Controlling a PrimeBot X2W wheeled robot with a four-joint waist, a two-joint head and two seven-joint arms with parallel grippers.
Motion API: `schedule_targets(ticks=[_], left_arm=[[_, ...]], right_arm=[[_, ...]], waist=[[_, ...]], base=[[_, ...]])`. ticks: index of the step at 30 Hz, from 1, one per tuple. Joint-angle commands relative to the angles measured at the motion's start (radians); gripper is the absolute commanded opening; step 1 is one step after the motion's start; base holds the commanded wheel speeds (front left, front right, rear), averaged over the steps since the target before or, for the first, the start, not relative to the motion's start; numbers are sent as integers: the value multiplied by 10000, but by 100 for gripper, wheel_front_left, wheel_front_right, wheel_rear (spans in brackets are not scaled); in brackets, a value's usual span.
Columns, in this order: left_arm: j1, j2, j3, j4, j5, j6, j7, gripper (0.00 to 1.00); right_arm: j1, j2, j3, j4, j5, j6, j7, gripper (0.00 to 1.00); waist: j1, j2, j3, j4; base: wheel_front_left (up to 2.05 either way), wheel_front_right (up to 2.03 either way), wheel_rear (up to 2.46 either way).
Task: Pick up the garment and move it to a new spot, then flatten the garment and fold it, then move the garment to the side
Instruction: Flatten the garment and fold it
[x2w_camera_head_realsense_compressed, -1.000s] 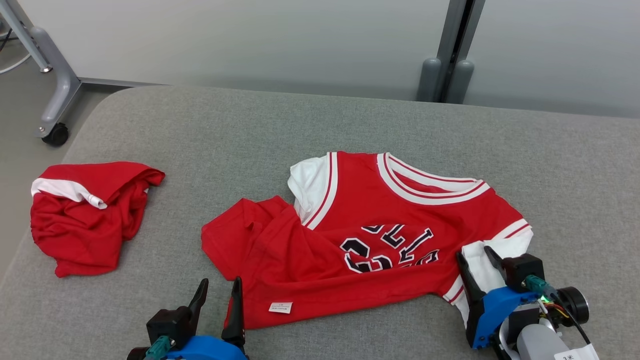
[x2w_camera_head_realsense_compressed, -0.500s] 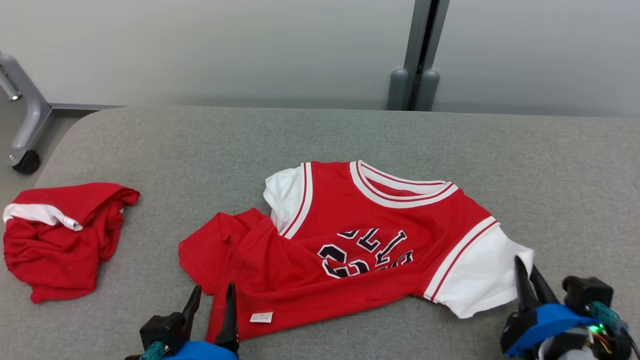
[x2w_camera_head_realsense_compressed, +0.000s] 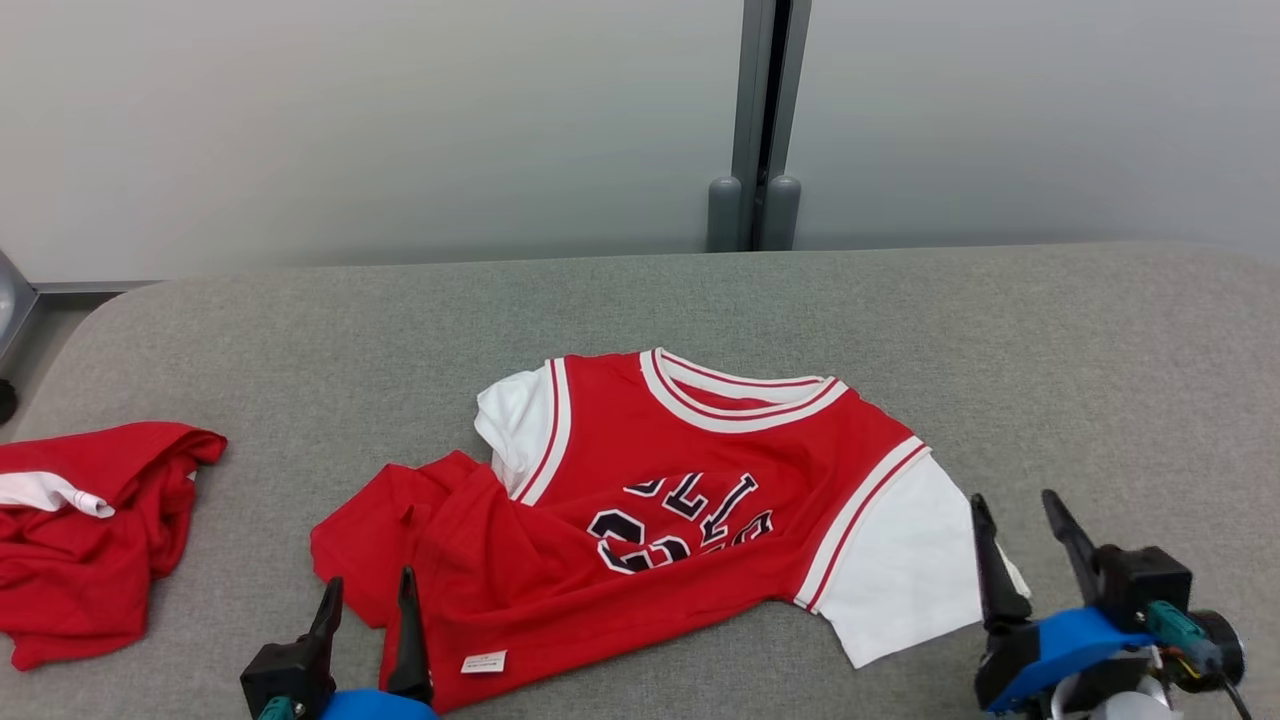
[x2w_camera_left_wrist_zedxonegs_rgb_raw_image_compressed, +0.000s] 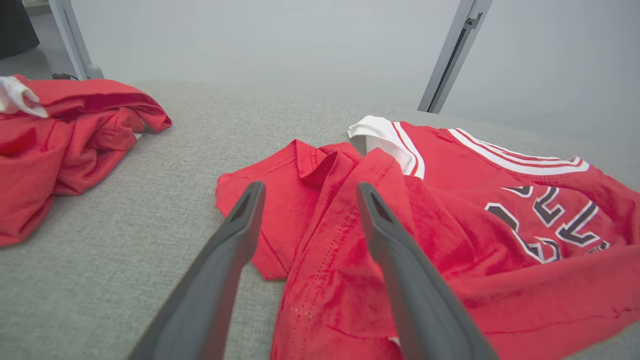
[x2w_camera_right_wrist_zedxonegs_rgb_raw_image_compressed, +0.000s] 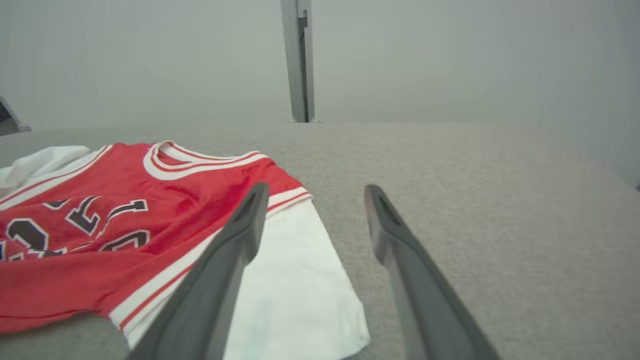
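Red jersey (x2w_camera_head_realsense_compressed: 690, 470) lies front up mid-way across the grey padded surface (x2w_camera_head_realsense_compressed: 1000, 330). Hem is bunched on robot's left, white sleeve (x2w_camera_head_realsense_compressed: 900, 570) is flat on the right. Left gripper (x2w_camera_head_realsense_compressed: 368, 582): fingers apart at the bunched hem, gripping nothing. Right gripper (x2w_camera_head_realsense_compressed: 1012, 500): fingers apart at the sleeve edge, empty. Second red garment (x2w_camera_head_realsense_compressed: 90, 540) is crumpled far left.

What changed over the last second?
The right gripper pulled the bunched white sleeve of the jersey flat towards the robot's right, then let go; its jaws now stand open over the sleeve's edge. The head camera shifted too. Unchanged: left gripper open at the jersey, crumpled red garment at left.
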Motion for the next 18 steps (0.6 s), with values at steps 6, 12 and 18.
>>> schedule_targets(ticks=[6,12,18], left_arm=[[100,-2,159,-134,670,-105,-26,100],[227,-2,183,-54,745,-230,-26,100],[363,-2,177,310,580,-329,-27,100]], right_arm=[[-241,-20,1383,-348,-81,-1,-29,100],[-222,-75,2066,-82,85,-1,-29,100],[-47,-62,2373,402,239,-1,-29,100]], waist=[[1,0,-52,50],[1,0,-157,7],[1,0,-321,-117]], base=[[0,0,0],[0,0,0],[0,0,0]])
